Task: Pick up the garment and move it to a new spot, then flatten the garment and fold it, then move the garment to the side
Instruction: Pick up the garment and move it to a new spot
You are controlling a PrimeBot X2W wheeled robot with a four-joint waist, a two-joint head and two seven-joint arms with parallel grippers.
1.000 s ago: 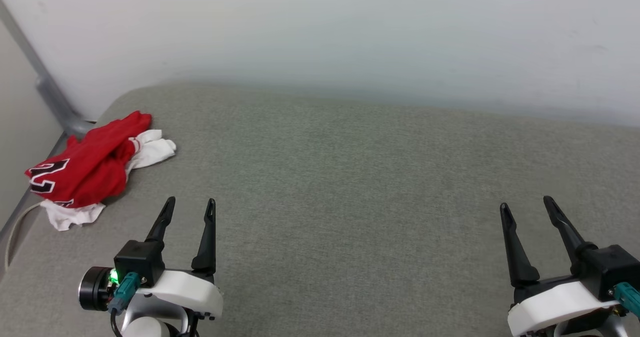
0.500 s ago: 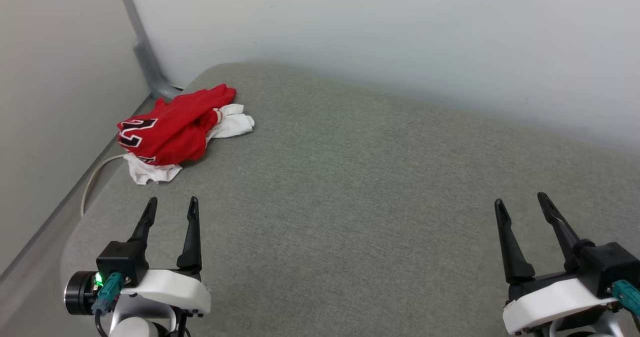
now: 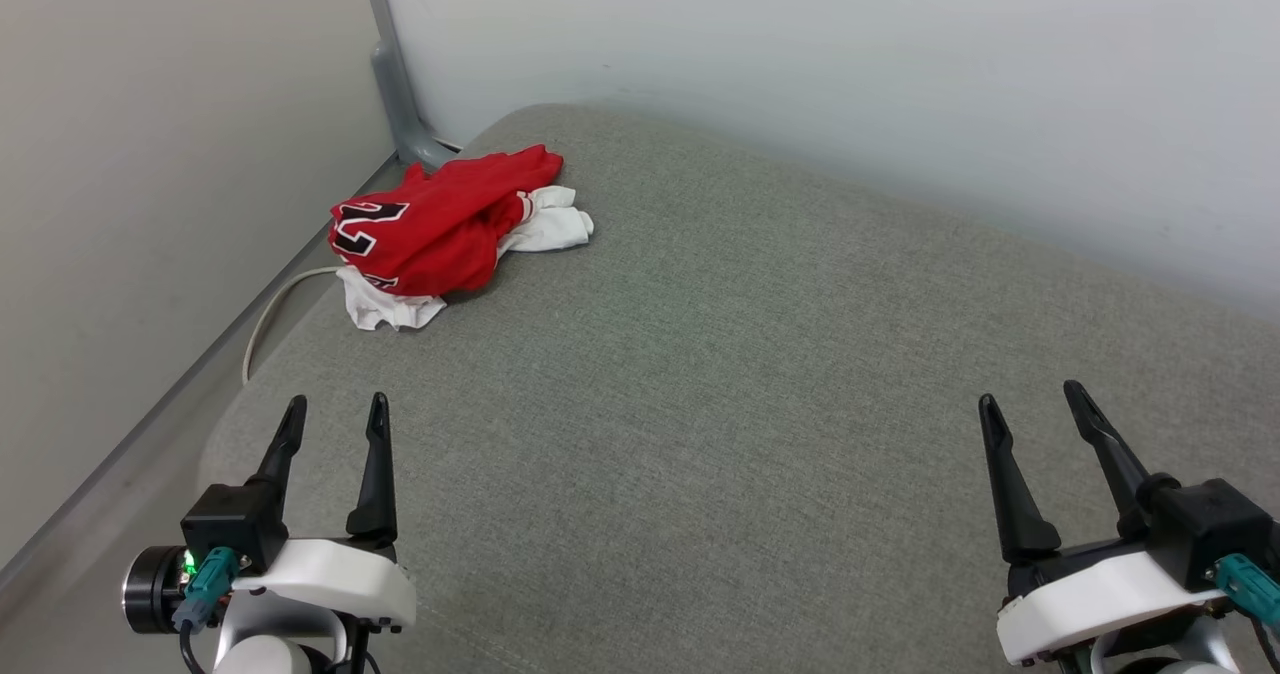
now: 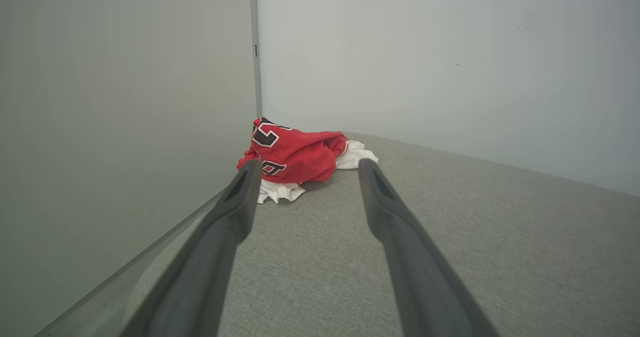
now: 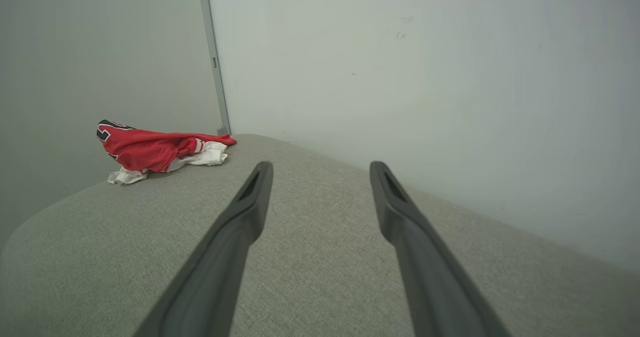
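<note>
The garment [image 3: 440, 229], a red jersey with white sleeves and black-and-white lettering, lies crumpled in a heap at the far left corner of the grey cushioned surface [image 3: 720, 374]. It sits straight ahead of my fingers in the left wrist view [image 4: 295, 157] and far off to the left in the right wrist view [image 5: 150, 152]. My left gripper [image 3: 335, 409] hovers open near the front left edge, well short of the garment. My right gripper [image 3: 1030, 399] is open at the front right, holding nothing.
Pale walls [image 3: 800, 64] close off the back and the left side, meeting at a grey corner post [image 3: 395, 74]. A white cable [image 3: 265, 314] runs along the surface's left edge beside the garment. The surface's rounded left edge drops off near my left gripper.
The head camera has turned left, so the garment and corner now sit nearer the picture's middle. Both grippers stay open in about the same pose.
</note>
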